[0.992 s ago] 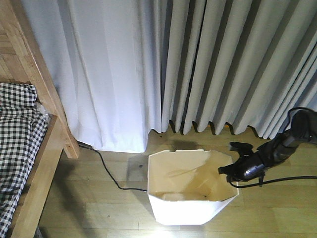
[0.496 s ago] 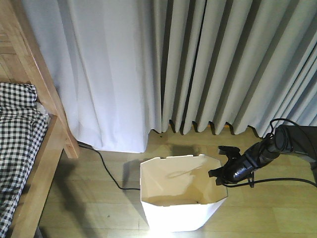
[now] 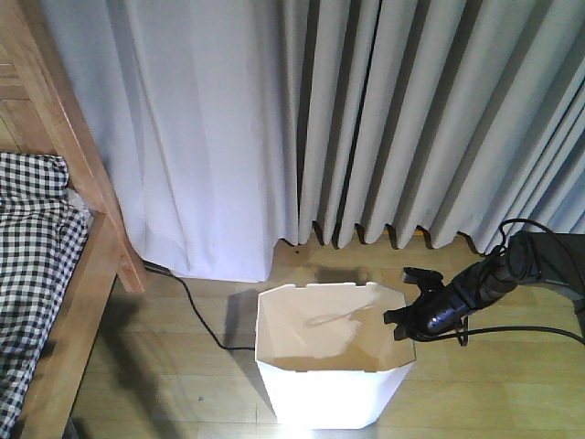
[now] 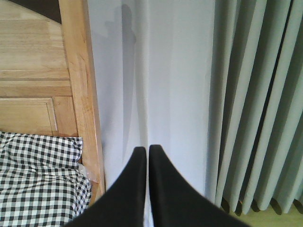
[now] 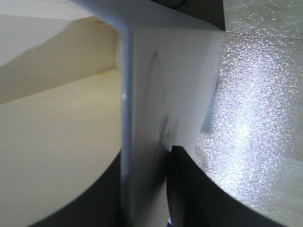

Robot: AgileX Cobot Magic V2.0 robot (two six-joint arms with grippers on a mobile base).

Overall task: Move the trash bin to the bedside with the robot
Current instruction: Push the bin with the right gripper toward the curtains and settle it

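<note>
A white open-topped trash bin (image 3: pixel 331 389) stands on the wood floor in front of the curtains, right of the wooden bed (image 3: pixel 69 311). My right gripper (image 3: pixel 409 317) is shut on the bin's right rim. In the right wrist view the bin wall (image 5: pixel 156 94) sits clamped between the two dark fingers (image 5: pixel 199 194), one inside and one outside. My left gripper (image 4: pixel 147 150) is shut and empty, held up in front of the pale curtain beside the bed's wooden headboard post (image 4: pixel 80 94). The left gripper does not show in the front view.
Grey and white curtains (image 3: pixel 366 119) hang across the back. A black cable (image 3: pixel 196 311) runs over the floor from the bed leg to the bin's left side. A checked black-and-white bedspread (image 3: pixel 32 265) covers the bed at the left. Bare floor lies between bed and bin.
The bin, held at its right rim by my right gripper, has slid left across the floor toward the bed. The right arm has moved left with it.
</note>
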